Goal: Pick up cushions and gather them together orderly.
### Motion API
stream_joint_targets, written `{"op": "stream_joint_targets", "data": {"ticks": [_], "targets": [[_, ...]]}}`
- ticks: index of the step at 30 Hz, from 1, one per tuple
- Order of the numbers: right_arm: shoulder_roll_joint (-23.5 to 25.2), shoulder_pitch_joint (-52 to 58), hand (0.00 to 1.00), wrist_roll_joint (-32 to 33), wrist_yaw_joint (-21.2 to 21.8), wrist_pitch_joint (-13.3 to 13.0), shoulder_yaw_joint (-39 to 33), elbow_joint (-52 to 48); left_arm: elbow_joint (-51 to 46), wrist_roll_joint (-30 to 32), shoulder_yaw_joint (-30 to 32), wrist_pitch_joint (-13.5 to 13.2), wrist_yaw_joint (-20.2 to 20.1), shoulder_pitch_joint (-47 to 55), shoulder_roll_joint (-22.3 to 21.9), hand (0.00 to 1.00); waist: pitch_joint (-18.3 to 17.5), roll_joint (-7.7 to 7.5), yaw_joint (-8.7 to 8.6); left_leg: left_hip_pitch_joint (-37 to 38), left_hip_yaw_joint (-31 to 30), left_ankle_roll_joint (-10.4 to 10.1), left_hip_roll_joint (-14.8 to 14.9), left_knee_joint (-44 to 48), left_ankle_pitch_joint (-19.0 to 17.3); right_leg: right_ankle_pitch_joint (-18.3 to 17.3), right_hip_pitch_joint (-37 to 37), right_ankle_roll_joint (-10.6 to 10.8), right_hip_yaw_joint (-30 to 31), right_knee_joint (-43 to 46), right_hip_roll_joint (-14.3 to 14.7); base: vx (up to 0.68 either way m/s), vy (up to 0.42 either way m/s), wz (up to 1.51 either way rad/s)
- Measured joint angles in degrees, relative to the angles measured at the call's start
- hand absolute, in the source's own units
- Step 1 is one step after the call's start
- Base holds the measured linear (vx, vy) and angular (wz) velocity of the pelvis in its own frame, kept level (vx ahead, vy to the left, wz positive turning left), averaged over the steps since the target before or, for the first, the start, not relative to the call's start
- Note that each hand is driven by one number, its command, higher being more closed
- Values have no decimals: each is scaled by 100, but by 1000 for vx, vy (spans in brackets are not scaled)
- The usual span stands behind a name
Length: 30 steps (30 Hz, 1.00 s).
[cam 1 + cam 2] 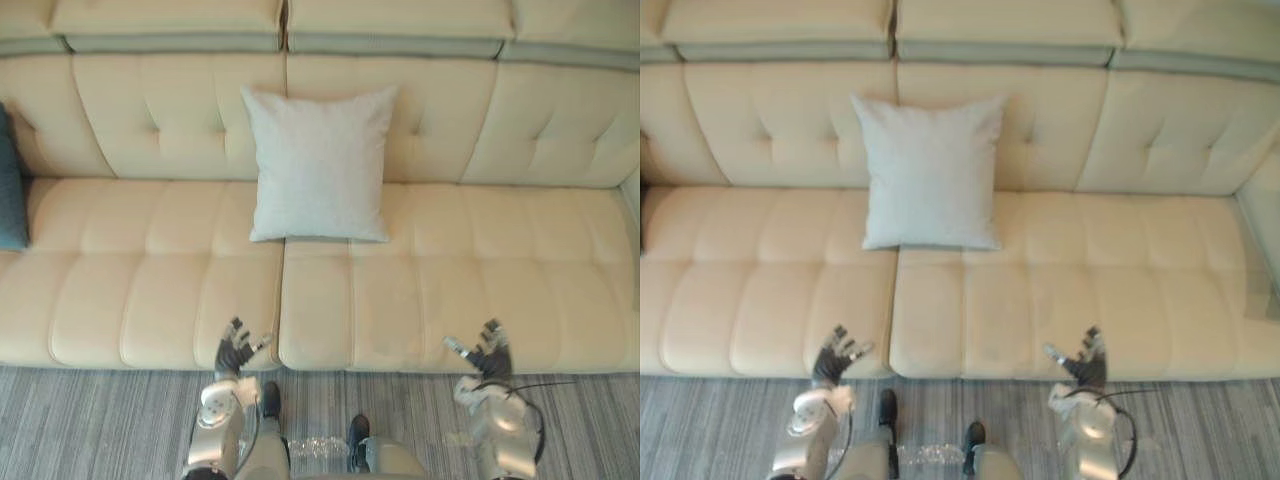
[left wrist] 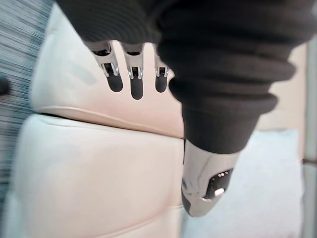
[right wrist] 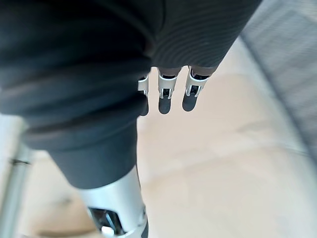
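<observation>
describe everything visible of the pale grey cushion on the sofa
The pale grey cushion is square and plump, in plain fabric. It stands upright, leaning on the tufted backrest of the cream sofa, bottom edge on the seat across the seam between two sections. Only the sofa touches it; the left hand and right hand are open at the seat's front edge.

sofa seat (image 1: 480, 280) bare beside pale cushion (image 1: 318, 165), teal cushion (image 1: 10, 185) at left end

Pale cushion (image 1: 318, 165) is propped against the sofa (image 1: 450, 290) back, teal cushion (image 1: 10, 185) tucked far left; left hand (image 1: 237, 350) and right hand (image 1: 487, 352) held open.
</observation>
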Motion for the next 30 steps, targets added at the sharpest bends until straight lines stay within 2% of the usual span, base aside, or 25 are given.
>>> {"op": "stream_joint_targets", "data": {"ticks": [3, 6, 9, 16, 23, 26, 30], "targets": [[117, 89, 0, -210, 27, 65, 16, 846, 571, 530, 13, 105, 13, -9, -77, 0, -122, 64, -5, 269, 30, 17, -32, -189, 13, 48, 281, 43, -75, -224, -51, -57, 57, 1], [207, 71, 0, -216, 58, 134, 6, 1505, 1089, 857, 26, 193, 59, -39, -78, 0, -209, 64, -12, 389, 160, 17, -42, -191, 14, 160, 445, 111, -44, -407, -85, 8, 50, -13], [250, 61, 0, -259, 52, 201, -238, 1926, 1487, 1079, 173, 256, 125, -76, -122, 0, -227, 55, -36, 576, 191, -13, -102, -197, -26, 255, 685, 195, 36, -595, -124, 52, 35, -8], [299, -161, 0, -434, 55, 287, -747, 2669, 2097, 1454, 417, 350, 148, -205, -83, 0, -236, 18, -108, 892, 282, 22, -237, -198, -107, 366, 1088, 186, 194, -884, -182, 105, 23, -8], [264, -470, 0, -434, 62, 326, -872, 2945, 2314, 1646, 365, 365, 110, -393, -61, 0, -93, -14, -132, 1051, 363, -13, -264, -199, -193, 401, 1199, 206, 385, -989, -198, 52, 9, -13], [240, -651, 0, -437, 60, 354, -877, 2950, 2402, 1698, 205, 381, 111, -484, -54, 0, -32, -19, -125, 1039, 716, -2, -227, -199, -259, 572, 1015, 227, 740, -1092, -161, -11, 34, -63], [249, -856, 0, -437, 35, 381, -640, 2799, 2388, 1717, 114, 433, 109, -847, -61, 0, 189, -106, -119, 911, 1253, -13, -135, -176, -355, 961, 585, 281, 1123, -1158, -67, -58, 28, -74]]}}
